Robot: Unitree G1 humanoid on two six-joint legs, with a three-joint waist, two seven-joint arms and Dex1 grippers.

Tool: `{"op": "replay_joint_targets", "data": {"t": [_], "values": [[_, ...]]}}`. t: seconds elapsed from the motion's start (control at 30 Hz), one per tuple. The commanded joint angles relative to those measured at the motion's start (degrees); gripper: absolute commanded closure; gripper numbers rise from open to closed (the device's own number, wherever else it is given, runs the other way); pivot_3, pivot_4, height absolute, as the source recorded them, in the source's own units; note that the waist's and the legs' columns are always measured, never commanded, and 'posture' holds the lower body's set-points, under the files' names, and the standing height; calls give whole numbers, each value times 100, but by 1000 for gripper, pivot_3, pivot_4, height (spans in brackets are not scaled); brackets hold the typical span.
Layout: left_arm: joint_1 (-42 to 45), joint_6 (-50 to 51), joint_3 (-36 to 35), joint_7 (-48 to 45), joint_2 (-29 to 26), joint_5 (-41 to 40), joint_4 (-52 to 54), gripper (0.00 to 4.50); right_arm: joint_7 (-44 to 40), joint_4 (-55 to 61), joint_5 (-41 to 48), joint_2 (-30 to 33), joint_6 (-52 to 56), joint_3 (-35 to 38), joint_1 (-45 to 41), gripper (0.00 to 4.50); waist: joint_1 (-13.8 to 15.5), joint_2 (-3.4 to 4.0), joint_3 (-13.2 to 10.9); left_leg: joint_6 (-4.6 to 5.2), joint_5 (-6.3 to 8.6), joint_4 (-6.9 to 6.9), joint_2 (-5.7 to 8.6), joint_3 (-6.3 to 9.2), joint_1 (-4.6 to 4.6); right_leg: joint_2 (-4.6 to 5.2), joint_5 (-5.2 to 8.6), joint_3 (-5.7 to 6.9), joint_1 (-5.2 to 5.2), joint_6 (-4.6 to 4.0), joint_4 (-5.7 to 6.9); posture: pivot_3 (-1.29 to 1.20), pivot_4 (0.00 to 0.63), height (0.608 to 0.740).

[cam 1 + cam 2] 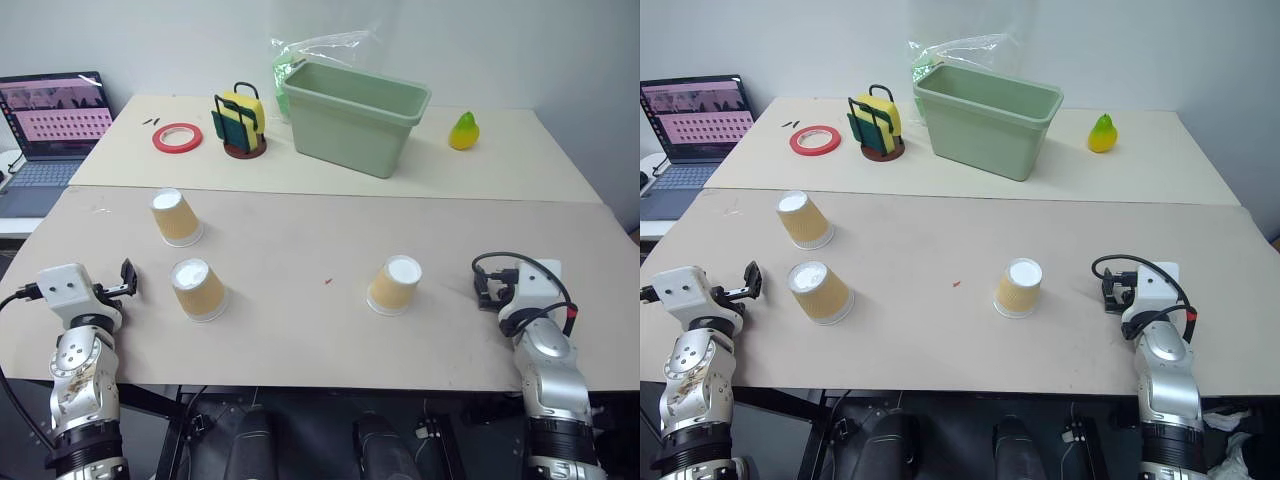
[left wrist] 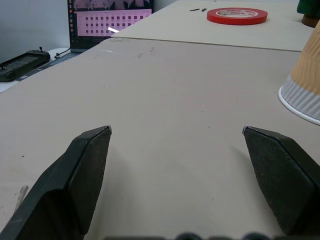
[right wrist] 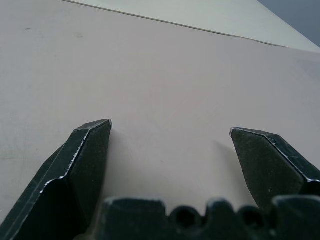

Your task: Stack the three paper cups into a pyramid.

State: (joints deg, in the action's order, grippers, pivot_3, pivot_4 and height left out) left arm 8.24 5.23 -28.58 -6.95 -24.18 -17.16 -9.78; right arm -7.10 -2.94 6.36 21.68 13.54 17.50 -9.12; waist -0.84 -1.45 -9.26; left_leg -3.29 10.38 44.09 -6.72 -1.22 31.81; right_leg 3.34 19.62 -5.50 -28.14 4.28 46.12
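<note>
left gripper (image 2: 176,135): jaws wide apart, holding nothing, low over the near left table (image 1: 300,330) edge | right gripper (image 3: 170,131): jaws wide apart, empty, near right edge | cups: all upside down, apart, unstacked – far-left cup (image 1: 176,217), near-left cup (image 1: 197,290), right cup (image 1: 395,285) | behind: green bin (image 1: 353,116)

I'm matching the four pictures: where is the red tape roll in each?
Left eye view: red tape roll at upper left, on the far table beside the sponge holder.
Right eye view: same place, left of the holder.
Left wrist view: far off, beyond the near cup.
Right wrist view: not in it.
Shared landmark: the laptop.
</note>
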Motion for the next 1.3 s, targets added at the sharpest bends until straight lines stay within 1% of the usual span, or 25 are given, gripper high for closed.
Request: {"op": "replay_joint_targets", "data": {"t": [0.03,0.13,0.23,0.27,0.33,0.4,0.5,0.57,0.6,0.67,0.7,0.73,0.77,0.83,0.9,0.97,1.03,1.13,1.23,1.3], "values": [[169,-28,-107,34,61,-174,67,0,43,47,4,17,-73,44,-95,53,0,0,0,0,0,0,0,0,0,0,0,0,0,0,0,0,150,656],[406,174,-305,148,222,-598,249,0,38,-5,-15,30,-61,29,-105,53,6,-2,1,0,0,1,0,0,0,0,-1,0,2,0,0,0,150,656],[857,511,-546,167,163,-1320,914,0,12,-96,-10,72,-59,46,-138,53,6,-14,4,0,0,5,0,3,2,0,-1,1,3,1,1,0,150,656],[1017,709,-527,82,79,-1611,1236,0,-7,-137,-17,91,-54,41,-156,53,8,-19,5,0,0,4,0,5,2,-1,-1,3,3,1,1,0,150,656],[1156,1134,-351,-194,-51,-2109,1862,0,-36,-201,-33,112,-51,29,-186,53,5,-29,8,0,0,6,0,7,4,-1,-1,3,5,1,0,0,150,656],[1146,1515,-28,-444,-212,-2406,2553,0,-53,-264,-46,121,-56,16,-231,53,3,-29,10,0,0,9,0,6,3,0,-2,2,10,2,-1,0,150,656],[1146,2024,86,-693,-420,-3193,3278,0,-89,-340,-56,154,-47,-15,-298,53,-10,-24,14,0,0,10,0,6,-2,-1,-2,2,14,1,-1,0,150,656],[1063,2452,182,-985,-681,-3725,3646,0,-100,-390,-55,168,-53,-21,-327,53,-38,-24,14,0,0,9,0,6,-7,-3,-2,2,13,1,5,0,150,656],[895,2678,303,-1314,-910,-3916,3867,0,-108,-422,-56,175,-58,-23,-343,53,-40,-24,14,0,0,10,0,8,-7,-4,-1,1,11,0,9,0,150,656],[447,3018,595,-2043,-1410,-4091,4243,0,-149,-495,-66,206,-61,-48,-383,53,-61,-23,14,0,0,9,0,7,-7,-3,1,0,9,-2,10,0,150,656],[187,3073,761,-2419,-1662,-4016,4413,0,-181,-540,-70,236,-64,-59,-411,53,-67,-23,14,1,1,9,0,7,-6,-3,2,0,9,-3,9,0,150,656],[-107,2960,979,-2810,-1928,-3702,4564,0,-234,-610,-67,297,-65,-57,-466,53,-71,-23,14,1,4,9,0,5,-5,-2,4,0,7,-6,9,0,150,656],[-319,2862,1126,-3072,-2092,-3483,4665,0,-294,-675,-56,371,-63,-44,-523,53,-72,-23,14,0,5,9,0,5,-4,-2,5,0,6,-7,9,0,150,656],[-647,2700,1215,-3430,-2221,-3334,4801,0,-548,-764,105,606,18,88,-673,53,-69,-20,13,0,5,10,0,5,-4,-2,8,0,2,-12,11,0,150,656],[-1025,2411,1299,-3913,-2417,-2959,4892,0,-1136,-866,194,1108,-4,101,-765,53,-38,-11,7,0,5,14,0,4,-3,-2,23,0,0,-39,12,0,150,656],[-1227,2298,1300,-4203,-2500,-2859,4902,0,-2009,-1073,386,1801,-3,129,-837,53,13,8,-3,0,5,16,0,1,-1,1,30,-1,-1,-47,10,0,150,656],[-1375,2199,1299,-4365,-2490,-2795,4910,0,-3078,-1300,643,2568,54,146,-859,53,37,21,-5,4,8,20,1,-6,4,6,34,-4,-5,-45,9,0,150,656],[-1425,2076,1373,-4455,-2411,-2637,4862,0,-4645,-1361,973,3551,114,41,-680,53,35,24,-4,15,15,20,0,-5,2,4,46,-2,-4,-47,10,0,150,656],[-1362,2029,1487,-4486,-2334,-2534,4770,0,-6257,-751,1437,4291,282,-153,-136,53,18,22,-4,17,19,14,1,-6,-1,4,50,-4,-1,-43,9,0,150,656],[-1328,2000,1550,-4540,-2313,-2471,4739,0,-6865,50,1877,4517,659,-261,166,53,4,22,-4,17,19,15,0,-4,-3,4,50,-3,3,-43,8,0,150,656]]}}
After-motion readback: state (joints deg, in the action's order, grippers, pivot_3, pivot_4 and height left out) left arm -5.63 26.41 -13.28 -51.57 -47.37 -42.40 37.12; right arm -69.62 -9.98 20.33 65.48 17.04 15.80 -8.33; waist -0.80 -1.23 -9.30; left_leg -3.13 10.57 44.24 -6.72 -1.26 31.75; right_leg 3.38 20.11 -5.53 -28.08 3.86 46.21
